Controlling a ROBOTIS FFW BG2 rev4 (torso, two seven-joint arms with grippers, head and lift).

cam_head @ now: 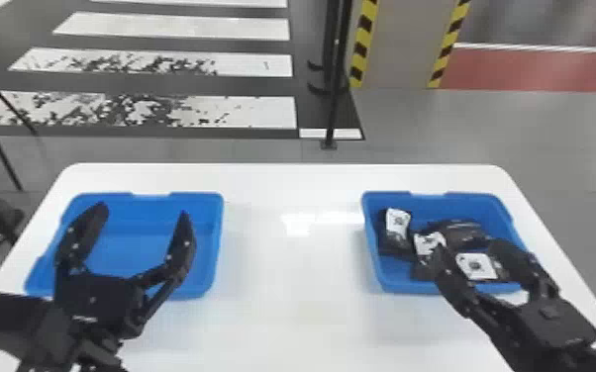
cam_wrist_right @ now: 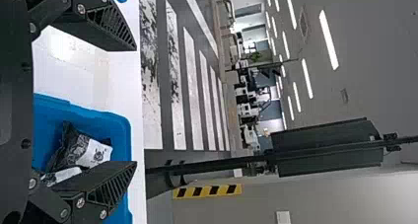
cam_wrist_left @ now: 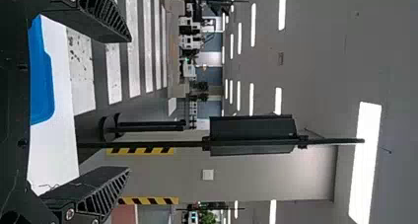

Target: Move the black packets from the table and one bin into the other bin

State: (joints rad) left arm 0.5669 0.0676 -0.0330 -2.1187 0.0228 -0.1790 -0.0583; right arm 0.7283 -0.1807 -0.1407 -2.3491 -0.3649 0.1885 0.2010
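Right gripper (cam_head: 469,250): open, fingers wide apart, over the right bin (cam_head: 506,208). Black packets (cam_head: 397,225) inside that bin, one at 10 o'clock, another at 5. Left gripper (cam_head: 142,211): also open, over the left bin (cam_head: 131,252), 9 o'clock from the right one across the table (cam_head: 292,277).

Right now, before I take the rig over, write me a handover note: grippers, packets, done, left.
Left gripper: open, nothing held, above the left bin.
Right gripper: open, nothing held, above the right bin.
Packets: several black ones with white labels lie in the right bin.
Done: if the right bin is the goal, those packets are in place and the job looks finished.
Left: if the left bin is the goal, they all still need moving. The pictures don't settle which; check first.
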